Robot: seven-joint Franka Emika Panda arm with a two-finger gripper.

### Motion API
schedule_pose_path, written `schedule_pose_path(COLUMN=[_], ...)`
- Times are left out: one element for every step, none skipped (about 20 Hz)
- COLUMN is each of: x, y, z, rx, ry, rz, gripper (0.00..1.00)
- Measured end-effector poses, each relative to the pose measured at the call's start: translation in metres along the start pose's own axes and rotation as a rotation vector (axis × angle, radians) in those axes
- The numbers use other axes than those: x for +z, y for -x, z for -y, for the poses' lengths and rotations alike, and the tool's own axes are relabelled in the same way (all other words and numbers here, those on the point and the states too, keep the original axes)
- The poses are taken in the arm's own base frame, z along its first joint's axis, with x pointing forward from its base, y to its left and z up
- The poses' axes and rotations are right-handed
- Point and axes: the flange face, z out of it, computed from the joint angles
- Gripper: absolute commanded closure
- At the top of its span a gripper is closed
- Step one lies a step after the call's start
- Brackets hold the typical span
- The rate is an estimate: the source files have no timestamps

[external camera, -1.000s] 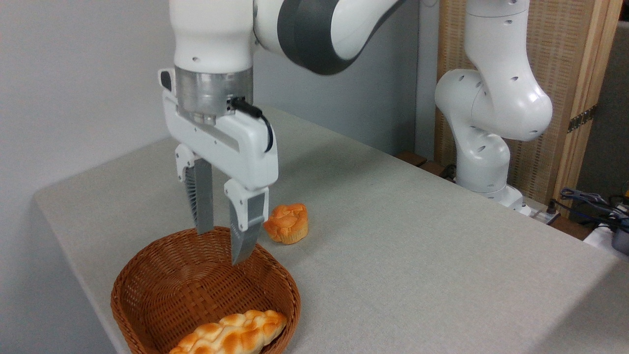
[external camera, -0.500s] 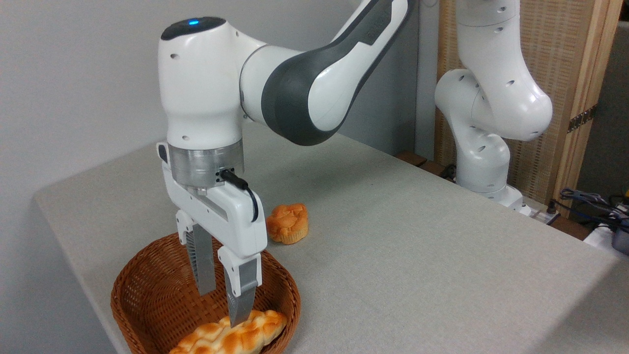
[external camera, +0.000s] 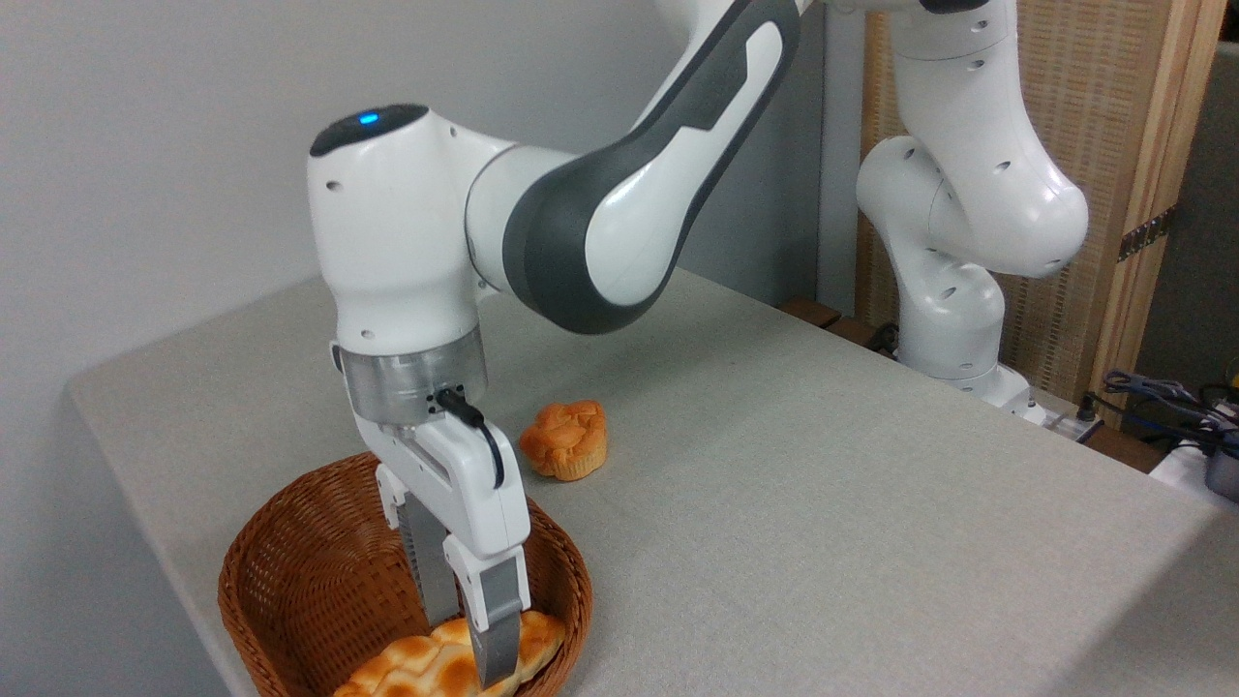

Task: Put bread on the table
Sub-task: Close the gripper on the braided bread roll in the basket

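The white two-finger gripper (external camera: 469,634) reaches steeply down into the round brown wicker basket (external camera: 290,581), its grey fingers (external camera: 498,629) set wide open and straddling the long braided loaf of bread (external camera: 426,668), pale cream with golden-orange bumps. The near finger lies across the front of the loaf and the far one goes down behind it; whether they press on the bread or only flank it cannot be told from this view.

The bread lies in the basket's near half, along the bottom of the picture, its right tip close to the basket's right rim and its lower part cut off by the frame.

The basket sits at the near left corner of the large flat table (external camera: 823,523) covered in light grey-beige woven cloth, close to the table's left edge. Just beyond the basket's far rim, apart from it, a small round orange muffin-like bun (external camera: 566,440) rests on the cloth.

To the right of basket and bun the cloth runs wide and bare toward the white arm base (external camera: 953,329) at the far right edge.
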Motion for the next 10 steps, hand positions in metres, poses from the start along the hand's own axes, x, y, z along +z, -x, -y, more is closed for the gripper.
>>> schedule_pose_path(x=[0.0039, 0.0061, 0.0076, 0.0090, 0.0099, 0.0101, 0.0101, 0.0101, 0.0101, 0.0101], y=[-0.0003, -0.0005, -0.0008, -0.0009, -0.0008, -0.0008, -0.0008, -0.0008, -0.0008, -0.0007], z=[-0.0008, -0.0009, -0.0011, -0.0014, -0.0017, -0.0018, -0.0018, -0.0018, -0.0017, -0.0017], rx=[0.003, 0.004, 0.005, 0.005, 0.006, 0.007, 0.013, 0.028, 0.043, 0.055], ry=[-0.002, -0.008, -0.015, -0.020, -0.022, -0.023, -0.023, -0.023, -0.023, -0.023], rz=[-0.001, -0.005, -0.012, -0.017, -0.020, -0.020, -0.020, -0.020, -0.020, -0.020], gripper=[0.11, 0.29, 0.45, 0.55, 0.66, 0.73, 0.73, 0.73, 0.74, 0.76])
